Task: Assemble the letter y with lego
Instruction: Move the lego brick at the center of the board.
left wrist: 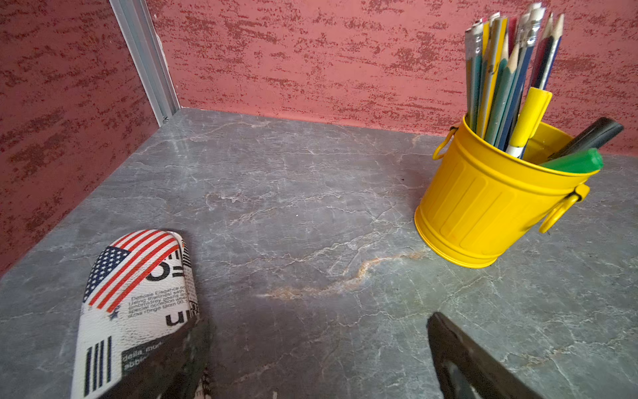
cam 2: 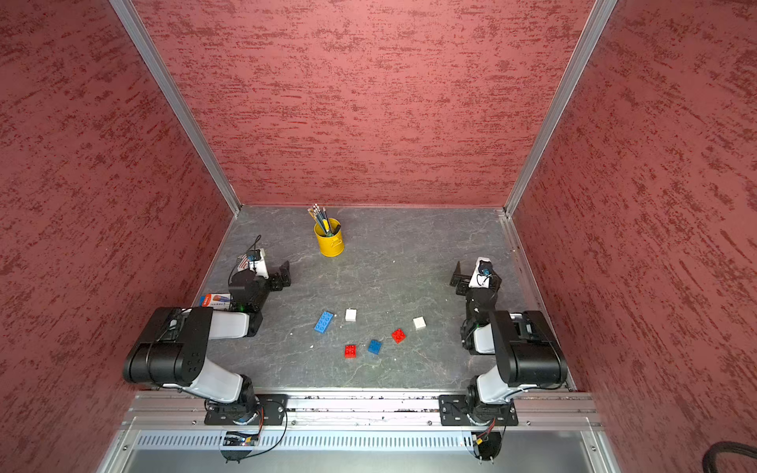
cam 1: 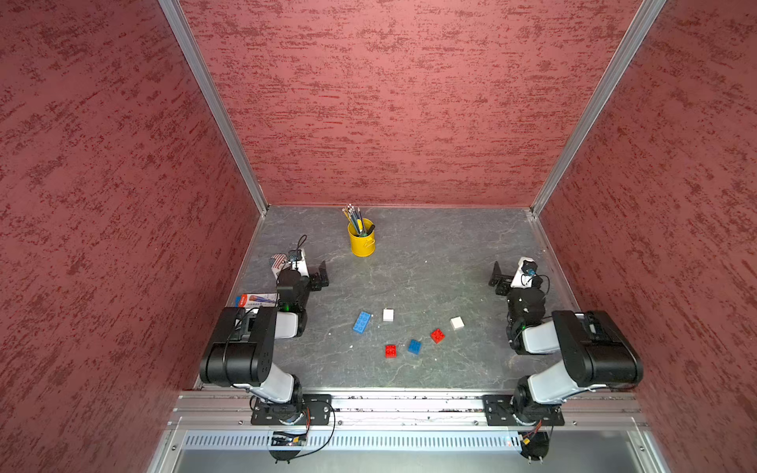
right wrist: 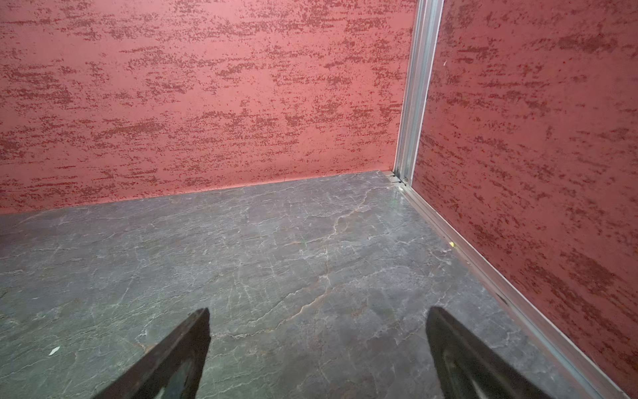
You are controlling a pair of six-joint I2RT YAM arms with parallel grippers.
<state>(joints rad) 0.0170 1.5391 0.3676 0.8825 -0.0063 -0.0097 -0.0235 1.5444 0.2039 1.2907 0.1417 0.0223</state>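
**Six loose bricks, no letter y yet**

At the very start, by the look of it. Nothing clicked together so far. All of the lego (cam 2: pixel 375 346) lying flat on the gray table (cam 1: pixel 430 266), in the lower middle of the frame in both top views, each piece apart from the rest. Long blue brick (cam 1: pixel 362 322) furthest left and a bit tilted. White square (cam 1: pixel 388 315) just beside it on the right. Second white square (cam 1: pixel 457 323) furthest right. Red square (cam 1: pixel 437 336) near that one, lower and to the left. Small blue square (cam 1: pixel 414 346) and the other red square (cam 1: pixel 390 351) lowest of all, side by side but not touching.

Left gripper (left wrist: pixel 319 319) spread wide and holding nothing, at the middle left of the top views, well apart from the bricks. Right gripper (right wrist: pixel 318 309) the same, spread wide and bare, at the middle right.

Next, most likely: reach down for one brick, maybe the long blue brick as the middle of the letter. Calls for turning the fingers to match its flat sides, then pinching gently.

Hard, shiny plastic with round bumps on top. Small and boxy, so likely to slide on the smooth, stone-look table if bumped. Round yellow metal cup (cam 1: pixel 362 241) full of pencils at the back, well apart, not part of the job. Soft flag-print pouch (left wrist: pixel 138 293) close by the left gripper; touching or not, hard to tell.
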